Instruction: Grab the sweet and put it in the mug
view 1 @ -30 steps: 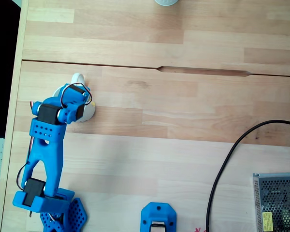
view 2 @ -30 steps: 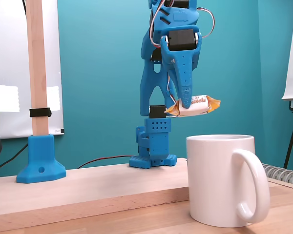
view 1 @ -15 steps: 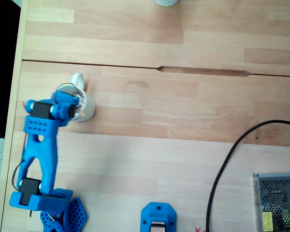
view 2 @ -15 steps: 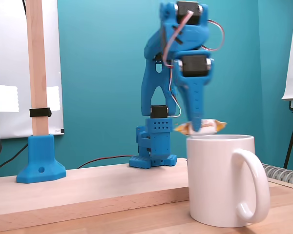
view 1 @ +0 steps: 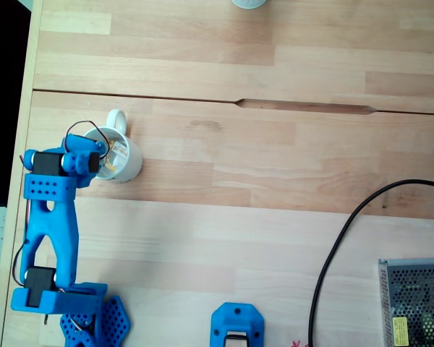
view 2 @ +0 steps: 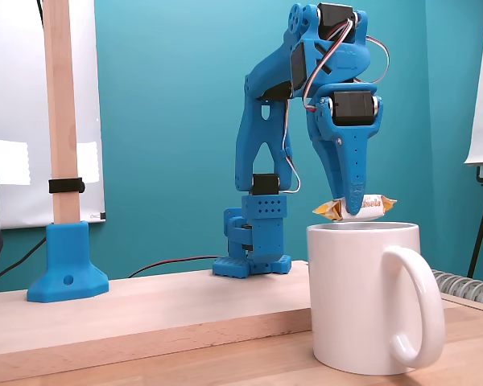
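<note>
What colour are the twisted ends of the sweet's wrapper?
Yellow-orange, on a white-bodied sweet held by the gripper; clearest in the side-on fixed view.

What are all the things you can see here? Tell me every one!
Sweet: one, white wrapper with yellow ends, held just above the mug's rim.
Mug: one, white with loop handle, on the wooden table.
Round vessel: one, pale, cut off at the top edge of the top-down fixed view.
Cable: one, black, curving across the table's right side.
Mesh box: one, grey metal, bottom right corner.
Wooden post: one, in a blue base.
Arm: one, blue.
Gripper: one, blue, shut on the sweet.
</note>
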You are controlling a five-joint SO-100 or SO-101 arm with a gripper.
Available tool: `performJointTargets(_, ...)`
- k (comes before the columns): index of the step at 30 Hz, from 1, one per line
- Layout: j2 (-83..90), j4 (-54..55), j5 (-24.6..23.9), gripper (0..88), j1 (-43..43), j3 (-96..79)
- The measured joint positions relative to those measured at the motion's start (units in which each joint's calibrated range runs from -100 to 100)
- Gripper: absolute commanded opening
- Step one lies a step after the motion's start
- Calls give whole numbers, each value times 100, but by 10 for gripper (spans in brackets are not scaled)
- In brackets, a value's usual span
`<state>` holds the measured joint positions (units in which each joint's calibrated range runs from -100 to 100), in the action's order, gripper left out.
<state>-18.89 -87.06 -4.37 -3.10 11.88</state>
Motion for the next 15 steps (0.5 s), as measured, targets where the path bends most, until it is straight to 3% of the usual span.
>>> performJointTargets(8, 0, 187, 15, 73, 273, 9)
performJointTargets(15, 0, 732, 132, 204, 273, 9)
